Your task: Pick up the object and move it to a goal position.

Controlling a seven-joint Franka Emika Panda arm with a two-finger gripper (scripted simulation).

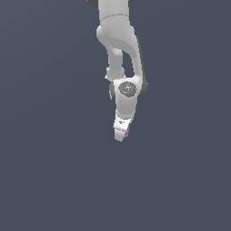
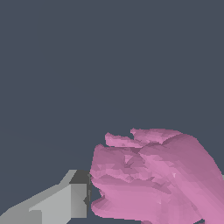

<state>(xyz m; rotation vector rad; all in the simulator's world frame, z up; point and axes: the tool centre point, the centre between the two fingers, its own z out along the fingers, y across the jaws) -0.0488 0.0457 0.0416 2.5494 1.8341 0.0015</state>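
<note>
The pink-magenta lumpy object (image 2: 157, 179) fills the space between my fingers in the wrist view. One grey finger (image 2: 65, 203) presses against its side; the other finger is almost entirely hidden behind the object. In the exterior view my white gripper (image 1: 122, 134) points down from the arm near the picture's middle. Only a thin pink sliver of the object (image 1: 127, 132) shows at the gripper's tip, on the exterior view's right side. The gripper is shut on the object. I cannot tell how high it is above the surface.
The white arm (image 1: 118, 40) comes down from the top of the exterior view. All around is a plain dark grey-blue surface (image 1: 54, 171) with no other objects or edges in view.
</note>
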